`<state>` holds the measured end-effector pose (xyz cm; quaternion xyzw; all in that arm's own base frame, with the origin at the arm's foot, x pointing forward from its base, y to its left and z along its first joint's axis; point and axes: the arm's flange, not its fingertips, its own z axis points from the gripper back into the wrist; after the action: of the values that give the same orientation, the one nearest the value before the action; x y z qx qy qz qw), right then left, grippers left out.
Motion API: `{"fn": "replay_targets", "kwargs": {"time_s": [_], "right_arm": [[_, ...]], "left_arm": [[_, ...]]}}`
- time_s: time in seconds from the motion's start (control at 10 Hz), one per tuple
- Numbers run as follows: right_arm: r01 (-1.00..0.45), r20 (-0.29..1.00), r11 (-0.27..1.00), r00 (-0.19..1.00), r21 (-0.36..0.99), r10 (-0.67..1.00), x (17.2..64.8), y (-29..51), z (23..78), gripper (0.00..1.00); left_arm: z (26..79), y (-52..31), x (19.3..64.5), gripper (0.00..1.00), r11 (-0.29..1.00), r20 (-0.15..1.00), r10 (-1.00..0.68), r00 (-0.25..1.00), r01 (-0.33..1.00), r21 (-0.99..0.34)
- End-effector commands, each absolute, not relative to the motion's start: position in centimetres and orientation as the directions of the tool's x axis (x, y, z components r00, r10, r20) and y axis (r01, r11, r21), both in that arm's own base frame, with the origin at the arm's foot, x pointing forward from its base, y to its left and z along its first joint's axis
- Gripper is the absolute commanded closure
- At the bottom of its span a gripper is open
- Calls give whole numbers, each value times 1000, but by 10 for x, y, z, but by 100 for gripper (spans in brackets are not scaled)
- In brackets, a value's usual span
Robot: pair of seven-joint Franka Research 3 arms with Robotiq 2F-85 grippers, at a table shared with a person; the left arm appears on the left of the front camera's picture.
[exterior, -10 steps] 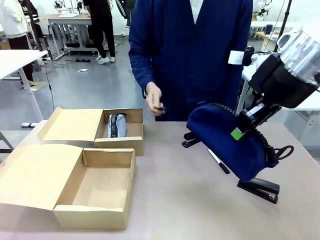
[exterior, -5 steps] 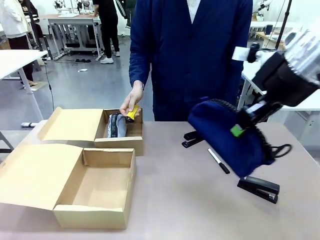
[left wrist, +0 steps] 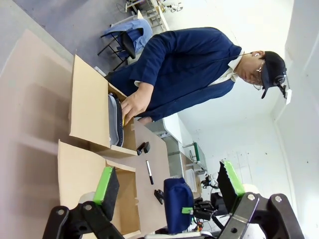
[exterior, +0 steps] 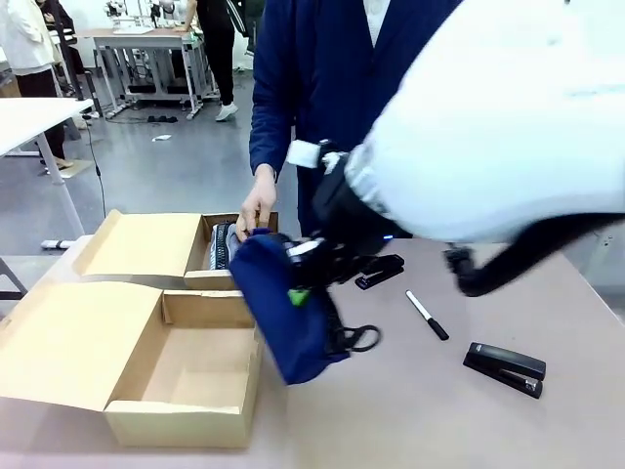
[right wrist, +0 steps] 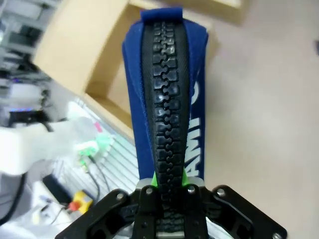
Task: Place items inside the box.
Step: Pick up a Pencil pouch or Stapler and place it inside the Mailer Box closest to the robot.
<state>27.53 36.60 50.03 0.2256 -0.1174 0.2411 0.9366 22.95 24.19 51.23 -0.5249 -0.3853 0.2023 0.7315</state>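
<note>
Other work tables stand on the grey floor beyond the pale table (exterior: 420, 420), and a person in a dark blue coat stands at its far side. The right tool (exterior: 298, 293) is clamped on the zip edge of the navy pouch with white lettering (exterior: 288, 332). The pouch hangs clear of the table, by the right-hand wall of the near box (exterior: 186, 415). From the front, much of it seems to lie outside that wall. The left tool (left wrist: 167, 181) has its jaws apart and empty, well back from the boxes.

Farther out, the far box (exterior: 239, 283) holds the light grey zip pouch (exterior: 223, 244), and the person's hand (exterior: 256, 210) reaches into it. To the right lie a black stapler (exterior: 379, 272), the white pen with black cap (exterior: 427, 316) and the second black stapler (exterior: 505, 367).

The step in hand looks like the carry to the near box. To do it well:
- Bring the pouch fully inside the walls.
- Lower it until its bottom rests on the cardboard.
- Only then part the jaws.

Let go too soon and the soft pouch could catch the wall and flop out.
</note>
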Motion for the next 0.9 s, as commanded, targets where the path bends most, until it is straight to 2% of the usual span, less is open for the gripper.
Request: {"fn": "replay_targets", "kwargs": {"time_s": [0.0,0.4,0.5,0.7,0.8], "right_arm": [[-493,343,803,858,335,383,266,339,511,91],[-502,336,789,856,354,394,274,354,505,91],[-579,375,745,806,331,459,272,376,506,91],[-506,382,789,845,348,374,263,435,509,91],[-463,339,777,878,427,337,264,463,507,91]], "left_arm": [[514,241,230,0,369,373,699,610,138,-919],[514,241,230,0,369,373,699,610,138,-919],[514,241,230,0,369,373,699,610,138,-919],[514,241,230,0,369,373,699,610,138,-919],[514,241,230,0,369,373,699,610,138,-919]]}}
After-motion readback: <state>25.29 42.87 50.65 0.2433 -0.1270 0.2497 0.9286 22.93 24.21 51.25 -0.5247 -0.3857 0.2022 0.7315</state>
